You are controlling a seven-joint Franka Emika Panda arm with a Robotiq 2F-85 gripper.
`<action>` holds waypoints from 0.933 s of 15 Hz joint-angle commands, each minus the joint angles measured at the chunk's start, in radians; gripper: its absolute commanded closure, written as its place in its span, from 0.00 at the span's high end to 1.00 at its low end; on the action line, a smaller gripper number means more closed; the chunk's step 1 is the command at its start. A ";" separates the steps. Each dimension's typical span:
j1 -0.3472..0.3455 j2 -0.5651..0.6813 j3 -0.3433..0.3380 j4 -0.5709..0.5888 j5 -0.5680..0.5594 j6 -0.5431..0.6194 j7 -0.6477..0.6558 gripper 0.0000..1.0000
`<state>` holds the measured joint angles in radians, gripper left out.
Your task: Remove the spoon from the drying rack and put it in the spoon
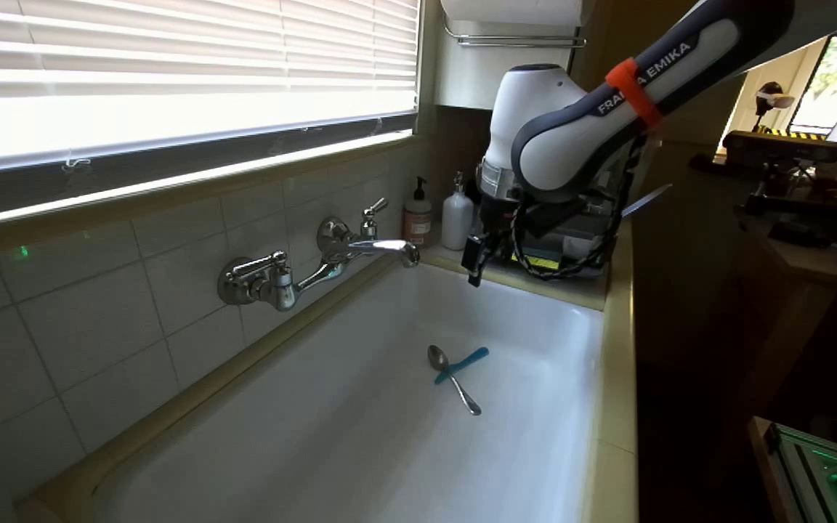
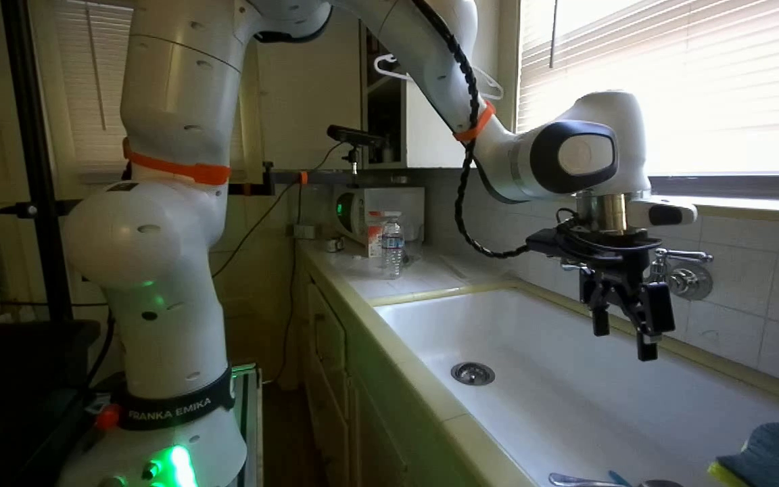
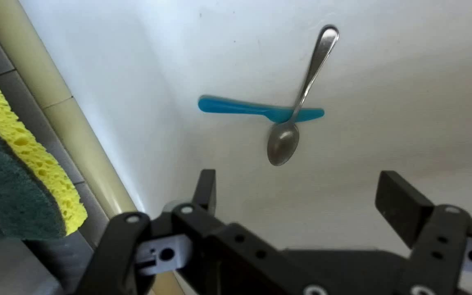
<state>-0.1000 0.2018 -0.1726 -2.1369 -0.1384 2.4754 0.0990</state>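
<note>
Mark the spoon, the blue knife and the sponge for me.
Spoon (image 3: 307,85): wrist view, on the handle.
Blue knife (image 3: 255,108): wrist view, on the handle, close to the blade.
Sponge (image 3: 19,180): wrist view, on the dark side, next to the yellow part.

The claw (image 2: 625,333) hangs above the sink (image 2: 565,399); in the wrist view, below and ahead of it, the spoon (image 3: 283,143) lies on the sink floor, crossing over the knife (image 3: 236,107), bowl end nearer the claw; left of the claw there, past the sink's rim, lies the sponge (image 3: 19,176); in an exterior view, two bottles (image 1: 457,221) stand left of the claw, the faucet (image 1: 388,248) farther left.
</note>
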 commanded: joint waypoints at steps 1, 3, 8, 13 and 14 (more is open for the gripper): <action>-0.003 -0.072 0.004 -0.090 -0.011 0.069 0.012 1.00; -0.004 -0.095 0.006 -0.114 -0.008 0.083 0.011 1.00; -0.005 -0.139 0.006 -0.157 -0.022 0.095 0.023 1.00; -0.010 -0.122 0.011 -0.122 -0.001 0.061 0.000 1.00; -0.010 -0.123 0.011 -0.122 -0.001 0.061 0.000 1.00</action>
<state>-0.0999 0.0795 -0.1709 -2.2609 -0.1397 2.5397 0.1000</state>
